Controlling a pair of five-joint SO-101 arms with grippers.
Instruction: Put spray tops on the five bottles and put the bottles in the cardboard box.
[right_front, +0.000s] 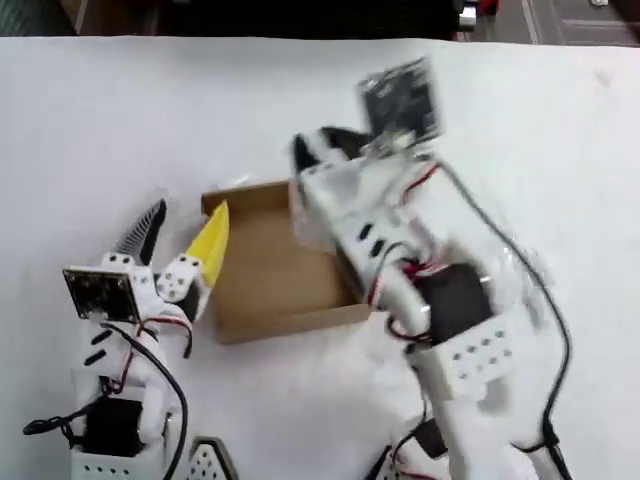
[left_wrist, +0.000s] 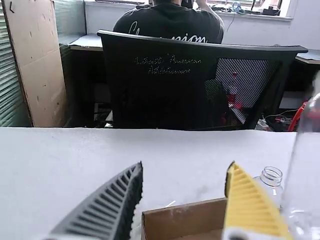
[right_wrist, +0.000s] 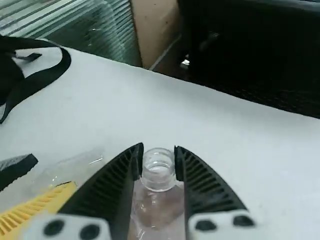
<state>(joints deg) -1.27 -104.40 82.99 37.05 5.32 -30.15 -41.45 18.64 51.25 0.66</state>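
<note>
My right gripper (right_wrist: 157, 150) is shut on the neck of a clear bottle (right_wrist: 158, 172) that has an open mouth and no spray top. From above, that arm hangs over the back right corner of the cardboard box (right_front: 262, 300), with the right gripper (right_front: 305, 160) just past it. The left gripper (right_front: 190, 212) stands open at the box's left side, one finger black and one yellow, with nothing between them. In the left wrist view the left gripper (left_wrist: 185, 170) frames the box's edge (left_wrist: 182, 217), and a topless clear bottle (left_wrist: 271, 177) shows beyond the yellow finger (left_wrist: 247, 205).
A black strap (right_wrist: 35, 70) lies on the white table well away from the right gripper. A blurred clear shape (left_wrist: 306, 160) stands beside the left gripper. Past the table's far edge is a black office chair (left_wrist: 200, 80) with a person seated in it.
</note>
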